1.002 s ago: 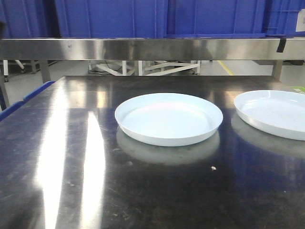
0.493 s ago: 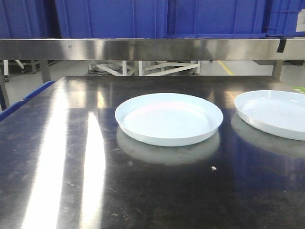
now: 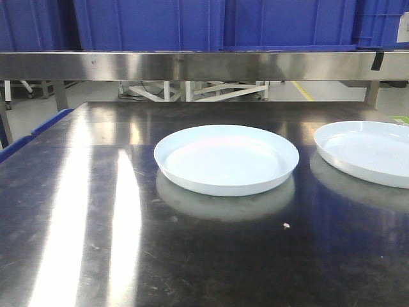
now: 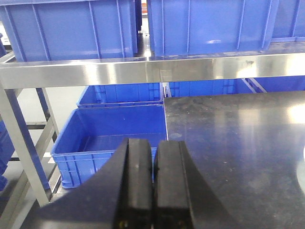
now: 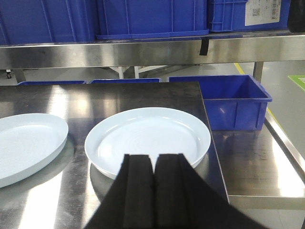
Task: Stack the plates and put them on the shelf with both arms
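Steel shelving fills the background: the shelf runs its brushed front rail across the upper part of the front view, with blue crates sitting on it. Below it the dark, reflective table carries both plates, lying flat and well apart: the middle plate at frame centre and the right-hand plate cut by the right edge. Being round, neither has a long axis or a heading; only the open face matters, and it points up. They look stiff and glossy, so probably slippery and liable to chip if knocked. The low upturned rim is the only purchase, best pinched at the near edge, one finger inside and one beneath. The left end effector hangs above the table's left edge in its wrist view, fingers pressed together on nothing. The right end effector, likewise together and empty, sits just short of the right-hand plate's near rim.
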